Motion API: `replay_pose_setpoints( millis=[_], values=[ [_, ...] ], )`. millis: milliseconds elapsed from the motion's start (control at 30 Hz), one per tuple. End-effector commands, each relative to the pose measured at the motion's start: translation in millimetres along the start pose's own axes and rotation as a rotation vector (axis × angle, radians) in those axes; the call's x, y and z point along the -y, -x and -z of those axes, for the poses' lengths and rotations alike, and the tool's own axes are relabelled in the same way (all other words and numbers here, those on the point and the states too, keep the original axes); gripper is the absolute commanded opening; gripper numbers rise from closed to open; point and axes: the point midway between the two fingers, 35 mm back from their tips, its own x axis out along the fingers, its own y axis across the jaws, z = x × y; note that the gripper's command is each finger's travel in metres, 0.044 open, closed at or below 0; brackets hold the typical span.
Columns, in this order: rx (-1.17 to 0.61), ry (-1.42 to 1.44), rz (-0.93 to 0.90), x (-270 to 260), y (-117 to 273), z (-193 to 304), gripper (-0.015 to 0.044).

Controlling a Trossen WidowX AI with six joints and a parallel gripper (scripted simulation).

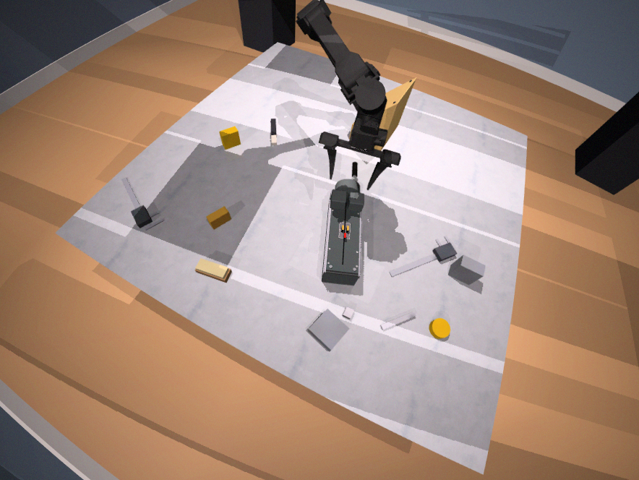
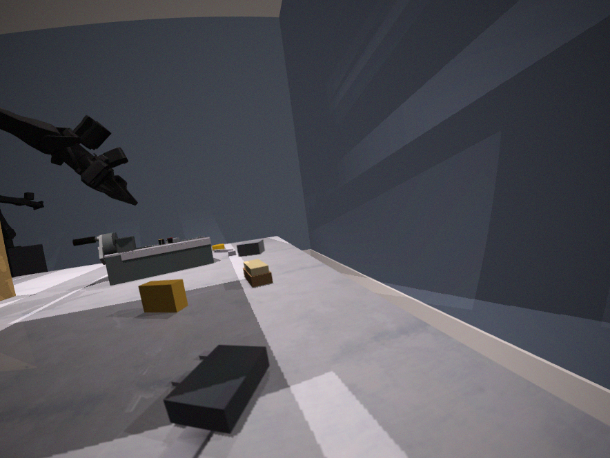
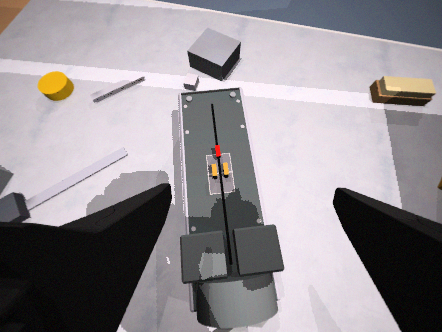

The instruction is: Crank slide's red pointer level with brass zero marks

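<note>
The dark grey-green machine (image 1: 335,258) (image 2: 160,268) (image 3: 197,120) lies flat with a long slot. Its red pointer (image 1: 345,235) (image 3: 217,150) stands in the slot slightly past the two brass marks, toward the end away from the crank. One brass mark (image 3: 214,170) is left of the slot, the other brass mark (image 3: 225,169) right of it. The black crank handle (image 1: 354,168) (image 2: 84,241) sticks out at the crank end and is outside the wrist view. My gripper (image 1: 350,183) (image 2: 136,203) (image 3: 250,193) is open and empty, above the machine's crank end and clear of the handle.
A tan wedge-shaped block (image 1: 397,110) stands behind the gripper. Left of the machine are a mustard block (image 1: 219,217) (image 2: 162,295) and a stacked cream-and-brown block (image 1: 212,270) (image 3: 405,90). A grey slab (image 1: 327,329) and a yellow disc (image 1: 439,328) (image 3: 55,85) lie beyond its far end.
</note>
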Motion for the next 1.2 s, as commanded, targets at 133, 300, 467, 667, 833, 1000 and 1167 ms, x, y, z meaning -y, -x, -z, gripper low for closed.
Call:
replay_pose_setpoints(
  millis=[133,300,467,667,833,1000,1167],
  values=[
    [0.02,0.035,-0.06,-2.9,35.7,29.9,0.044],
    [0.03,0.056,-0.097,-3.9,54.8,53.1,0.044],
    [0.04,0.077,-0.133,-5.2,71.3,78.6,0.044],
    [0.042,0.083,-0.143,-5.7,75.1,86.9,0.044],
    [0.042,0.083,-0.143,-6.9,61.1,98.3,0.044],
    [0.042,0.084,-0.142,-7.4,46.4,112.8,0.044],
    [0.042,0.084,-0.142,-7.4,41.6,117.7,0.044]
  ],
)
